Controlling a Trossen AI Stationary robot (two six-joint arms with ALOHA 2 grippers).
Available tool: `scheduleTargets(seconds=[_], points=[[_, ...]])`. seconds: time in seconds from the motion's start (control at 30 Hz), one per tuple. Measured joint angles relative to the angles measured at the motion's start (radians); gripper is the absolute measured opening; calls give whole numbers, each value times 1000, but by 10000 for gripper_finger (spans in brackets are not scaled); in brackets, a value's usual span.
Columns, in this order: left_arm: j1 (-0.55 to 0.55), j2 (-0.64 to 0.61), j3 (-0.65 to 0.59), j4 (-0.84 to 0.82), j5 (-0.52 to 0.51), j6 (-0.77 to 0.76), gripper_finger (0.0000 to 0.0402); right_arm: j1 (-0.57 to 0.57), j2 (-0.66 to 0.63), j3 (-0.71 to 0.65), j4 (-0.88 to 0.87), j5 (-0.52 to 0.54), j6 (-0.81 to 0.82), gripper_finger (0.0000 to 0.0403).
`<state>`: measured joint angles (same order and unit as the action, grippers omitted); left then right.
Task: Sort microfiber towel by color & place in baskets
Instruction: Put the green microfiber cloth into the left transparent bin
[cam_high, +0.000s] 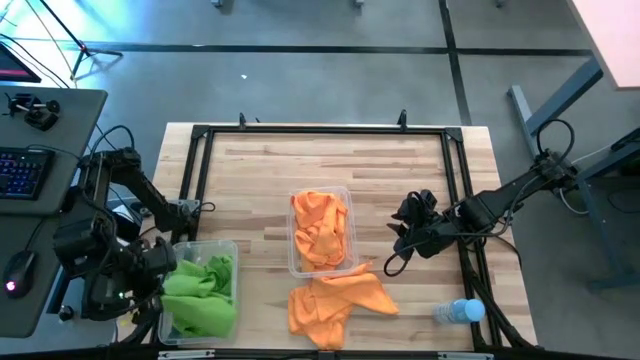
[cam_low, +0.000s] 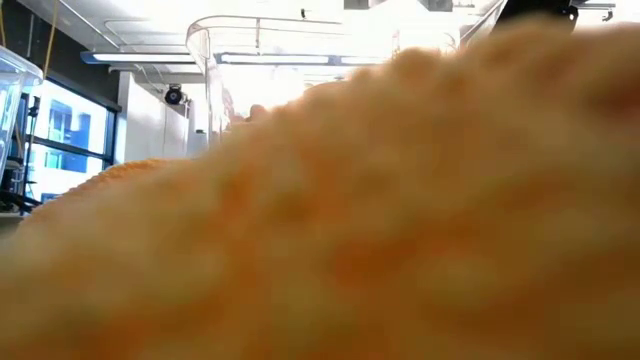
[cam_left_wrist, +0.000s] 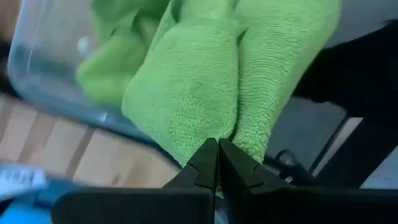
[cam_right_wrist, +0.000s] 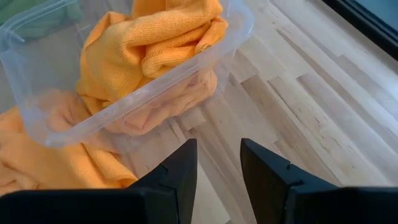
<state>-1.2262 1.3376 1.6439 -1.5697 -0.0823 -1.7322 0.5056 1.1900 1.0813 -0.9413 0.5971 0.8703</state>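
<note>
L gripper (cam_left_wrist: 217, 163) closed by green towels (cam_left_wrist: 205, 81) — R gripper (cam_right_wrist: 217, 163) apart, empty.

Bright green cloths (cam_high: 203, 290) fill the clear, colourless bin (cam_high: 232, 252) near the left arm, their weave a fine nubby loop texture up close. Orange cloths (cam_high: 320, 228) glow warm in the second see-through bin (cam_high: 294, 262), and more orange cloths (cam_high: 335, 300) spread over the counter (cam_high: 260, 180), which shows pale blond wood in long strips of lighter and darker grain. Both tools are matte black: the left tool (cam_left_wrist: 217, 163) dark against the green, the right tool (cam_right_wrist: 219, 165) dark over the light planks. A clear bottle (cam_high: 455, 313) carries a blue cap (cam_high: 473, 311).
</note>
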Motion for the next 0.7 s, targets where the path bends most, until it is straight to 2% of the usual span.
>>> scheduleTargets(seconds=[0.1,0.23,0.33,0.5,0.57,0.7], points=[[-19,-16,-67,-1,49,-70,0,-6,0,0,0,5,-14,116],[-26,-30,-170,-2,39,-119,0,-18,0,0,0,5,-26,116],[-13,-32,-224,1,-86,-125,0,-29,0,0,1,5,-35,116],[27,-32,-243,61,-439,-15,0,-42,0,0,1,1,-41,116],[40,-32,-243,105,-475,75,0,-43,0,0,1,-2,-41,116],[56,-14,-243,153,-445,243,0,-43,0,0,1,-3,-41,116]])
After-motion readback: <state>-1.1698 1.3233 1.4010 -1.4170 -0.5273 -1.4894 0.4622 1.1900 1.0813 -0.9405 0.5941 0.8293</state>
